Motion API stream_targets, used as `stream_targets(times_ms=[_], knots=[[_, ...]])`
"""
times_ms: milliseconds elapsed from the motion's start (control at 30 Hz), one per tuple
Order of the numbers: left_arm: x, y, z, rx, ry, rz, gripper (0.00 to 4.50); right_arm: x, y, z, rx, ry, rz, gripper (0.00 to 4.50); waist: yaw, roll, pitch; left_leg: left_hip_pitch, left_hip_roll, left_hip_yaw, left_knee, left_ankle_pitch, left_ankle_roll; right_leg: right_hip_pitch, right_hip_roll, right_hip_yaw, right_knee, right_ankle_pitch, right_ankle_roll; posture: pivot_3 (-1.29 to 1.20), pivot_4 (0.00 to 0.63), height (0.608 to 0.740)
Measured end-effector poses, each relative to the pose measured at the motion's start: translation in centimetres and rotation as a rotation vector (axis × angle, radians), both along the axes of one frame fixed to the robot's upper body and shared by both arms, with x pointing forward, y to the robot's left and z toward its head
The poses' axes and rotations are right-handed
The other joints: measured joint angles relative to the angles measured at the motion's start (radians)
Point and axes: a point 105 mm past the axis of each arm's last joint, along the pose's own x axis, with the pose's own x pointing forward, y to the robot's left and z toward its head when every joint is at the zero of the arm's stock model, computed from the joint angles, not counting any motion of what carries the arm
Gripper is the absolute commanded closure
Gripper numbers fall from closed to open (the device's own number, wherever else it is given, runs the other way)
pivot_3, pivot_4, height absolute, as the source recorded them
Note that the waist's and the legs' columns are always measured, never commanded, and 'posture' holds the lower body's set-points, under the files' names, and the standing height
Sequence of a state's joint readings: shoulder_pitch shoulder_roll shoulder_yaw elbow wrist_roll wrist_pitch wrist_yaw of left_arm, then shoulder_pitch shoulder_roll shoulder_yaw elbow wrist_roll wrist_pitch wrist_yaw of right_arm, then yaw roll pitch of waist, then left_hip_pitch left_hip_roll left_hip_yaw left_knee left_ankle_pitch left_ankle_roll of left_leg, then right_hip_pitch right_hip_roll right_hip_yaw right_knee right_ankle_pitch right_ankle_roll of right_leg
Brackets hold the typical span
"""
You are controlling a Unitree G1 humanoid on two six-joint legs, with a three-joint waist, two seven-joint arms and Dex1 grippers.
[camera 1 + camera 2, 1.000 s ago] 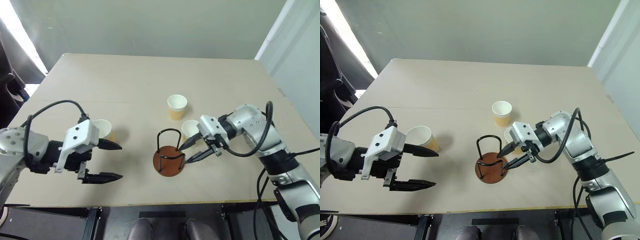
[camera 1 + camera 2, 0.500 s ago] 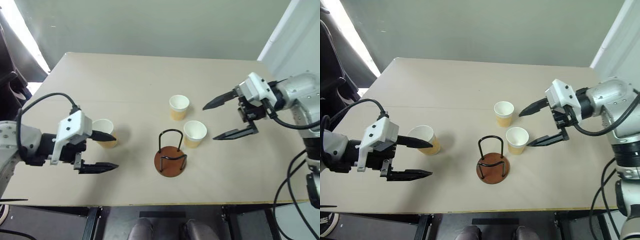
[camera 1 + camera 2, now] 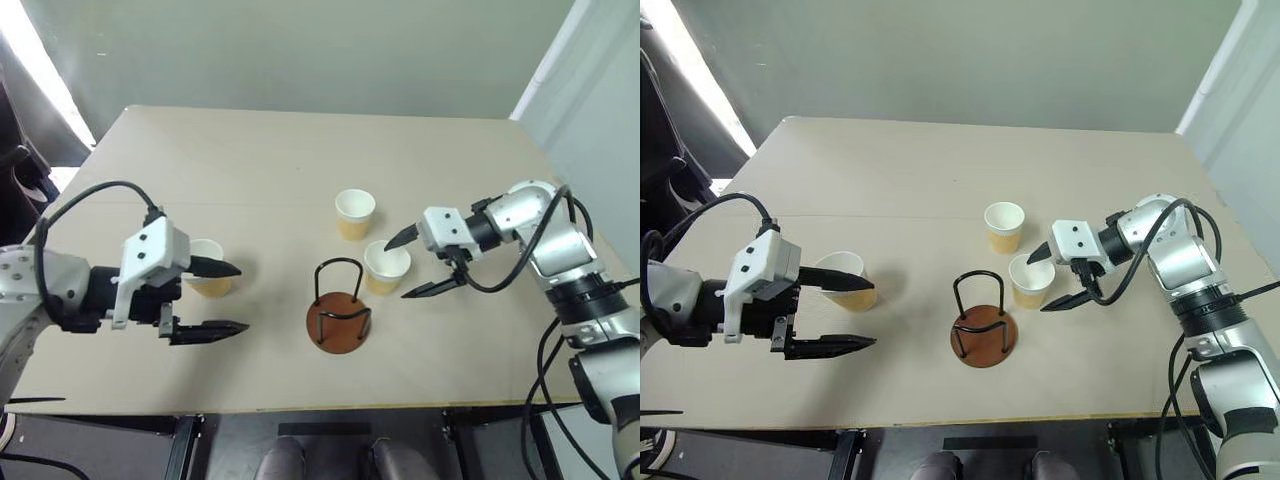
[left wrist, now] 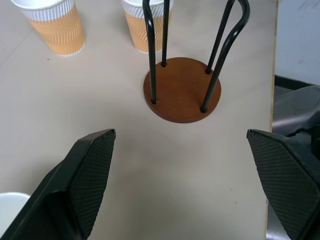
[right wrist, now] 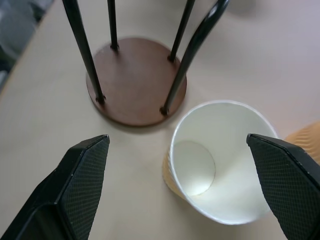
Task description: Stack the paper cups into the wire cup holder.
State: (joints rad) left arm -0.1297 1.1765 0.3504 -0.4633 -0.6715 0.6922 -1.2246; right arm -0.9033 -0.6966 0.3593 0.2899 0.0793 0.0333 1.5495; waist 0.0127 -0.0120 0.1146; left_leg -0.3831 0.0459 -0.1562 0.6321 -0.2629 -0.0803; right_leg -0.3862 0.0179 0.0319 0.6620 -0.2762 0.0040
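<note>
- The wire cup holder [image 3: 339,311] stands upright near the front edge of the table [image 3: 300,160], its reddish-brown disc base flat on the surface and its black wire loops rising from it with nothing inside them.
- Three paper cups stand upright on the table, mouths up, none of them in the holder.
- The nearest cup [image 3: 386,267] sits just beside the holder, on its right and slightly behind it; in the right wrist view its base almost meets the edge of the disc.
- The second cup [image 3: 354,213] stands a little farther back, behind the first one and apart from the holder.
- The third cup [image 3: 205,266] stands well apart on the left side of the table.
- The right tool [image 3: 409,265] is released, its two black fingers spread wide. They sit at the right side of the nearest cup, one finger over the rim's far side and one toward the front, gripping nothing.
- The left tool [image 3: 220,298] is also released and empty, its fingers wide apart. One finger lies across the front of the third cup as the head views show it; whether it touches the cup cannot be told.
</note>
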Motion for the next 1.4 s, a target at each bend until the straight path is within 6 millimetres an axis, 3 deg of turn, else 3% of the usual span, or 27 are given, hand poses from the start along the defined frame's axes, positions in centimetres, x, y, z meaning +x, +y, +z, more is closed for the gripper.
stream_targets(times_ms=[100, 233, 400, 433, 600, 667, 767, 833, 933, 1067, 1167, 1400], knots=[[-0.1, 0.0, 0.1, -0.002, -0.004, 0.01, 0.0, 0.4, 0.2, -1.2, -0.04, -0.012, 0.014, 0.96, 0.002, 0.0, 0.0, 0.0, 0.0, 0.0, 0.0, 0.0, 0.0, 0.0, 0.0, 0.0, 0.0, 0.0, 0.0, 0.0, 0.15, 0.74], [-0.1, 0.2, 0.3, -0.006, -0.012, 0.021, 0.0, 0.8, 0.3, -2.4, -0.088, -0.039, 0.031, 2.48, 0.002, 0.0, 0.0, 0.0, 0.0, -0.001, 0.0, 0.0, 0.0, 0.0, 0.0, 0.0, 0.0, 0.0, 0.0, 0.0, 0.15, 0.74], [-0.1, 0.3, 0.3, -0.005, -0.01, 0.029, 0.0, 1.1, 0.3, -1.9, -0.092, -0.051, 0.035, 4.3, 0.002, 0.0, 0.0, 0.0, 0.0, -0.001, 0.0, 0.0, 0.0, 0.0, 0.0, 0.0, 0.0, 0.0, 0.0, 0.0, 0.15, 0.74], [-0.1, 0.3, 0.3, -0.005, -0.011, 0.031, 0.0, 1.1, 0.3, -1.7, -0.093, -0.053, 0.037, 4.47, 0.002, 0.0, 0.0, 0.0, 0.0, -0.001, 0.0, 0.0, 0.0, 0.0, 0.0, 0.0, 0.0, 0.0, 0.0, 0.0, 0.15, 0.74], [0.0, 0.2, 0.5, 0.001, -0.017, 0.027, 0.0, 0.6, -0.5, -0.7, -0.086, -0.013, 0.039, 4.47, 0.005, 0.0, 0.0, -0.001, -0.001, 0.001, 0.0, 0.0, -0.001, 0.0, 0.0, 0.0, 0.0, 0.0, 0.0, 0.0, 0.15, 0.74], [0.0, 0.2, 0.7, 0.004, -0.023, 0.022, 0.0, -0.2, -1.3, 1.5, -0.054, -0.011, 0.036, 4.47, 0.009, 0.002, 0.001, -0.003, -0.001, 0.003, 0.0, 0.001, -0.002, -0.001, 0.0, 0.0, 0.0, 0.0, 0.0, 0.0, 0.15, 0.74], [-0.1, 0.1, 0.7, 0.002, -0.02, 0.012, 0.0, -1.5, -1.8, 6.5, -0.002, -0.075, 0.06, 4.47, 0.008, 0.002, 0.001, -0.002, -0.001, 0.007, -0.002, 0.001, -0.003, 0.0, 0.0, 0.0, -0.001, 0.0, 0.0, 0.0, 0.15, 0.74], [-0.1, 0.1, 0.7, 0.0, -0.022, 0.01, 0.0, -2.6, -1.2, 9.0, 0.053, -0.103, 0.108, 4.47, 0.005, 0.002, 0.001, -0.001, 0.0, 0.008, -0.002, 0.0, -0.003, 0.001, 0.001, 0.0, -0.001, 0.0, -0.001, 0.0, 0.15, 0.74], [0.0, -0.1, 0.5, -0.008, -0.023, 0.002, 0.0, -4.3, 0.6, 11.0, 0.148, -0.09, 0.206, 4.47, -0.006, 0.002, 0.001, 0.001, 0.001, 0.009, -0.002, 0.0, -0.003, 0.001, 0.002, 0.0, -0.001, 0.0, -0.001, 0.0, 0.15, 0.74], [0.3, -0.3, 0.3, -0.01, -0.019, -0.009, 0.0, -5.9, 3.4, 10.8, 0.206, -0.031, 0.329, 4.47, -0.008, 0.001, 0.001, 0.002, 0.001, 0.007, 0.0, 0.001, -0.003, 0.0, 0.003, 0.0, 0.0, -0.001, -0.002, 0.0, 0.15, 0.74], [0.4, -0.3, 0.4, -0.01, -0.027, -0.01, 0.0, -6.0, 4.8, 9.4, 0.194, -0.007, 0.35, 4.47, -0.007, 0.001, 0.001, 0.001, 0.001, 0.004, 0.0, 0.0, -0.001, 0.0, 0.002, 0.0, 0.0, -0.001, -0.002, 0.0, 0.15, 0.74], [0.3, -0.1, 0.2, -0.008, -0.017, -0.002, 0.0, -6.1, 5.3, 7.2, 0.158, 0.049, 0.349, 4.47, 0.0, 0.001, 0.001, -0.001, 0.001, 0.004, 0.0, 0.0, -0.002, 0.0, 0.002, 0.0, 0.0, -0.001, -0.002, 0.0, 0.15, 0.74]])
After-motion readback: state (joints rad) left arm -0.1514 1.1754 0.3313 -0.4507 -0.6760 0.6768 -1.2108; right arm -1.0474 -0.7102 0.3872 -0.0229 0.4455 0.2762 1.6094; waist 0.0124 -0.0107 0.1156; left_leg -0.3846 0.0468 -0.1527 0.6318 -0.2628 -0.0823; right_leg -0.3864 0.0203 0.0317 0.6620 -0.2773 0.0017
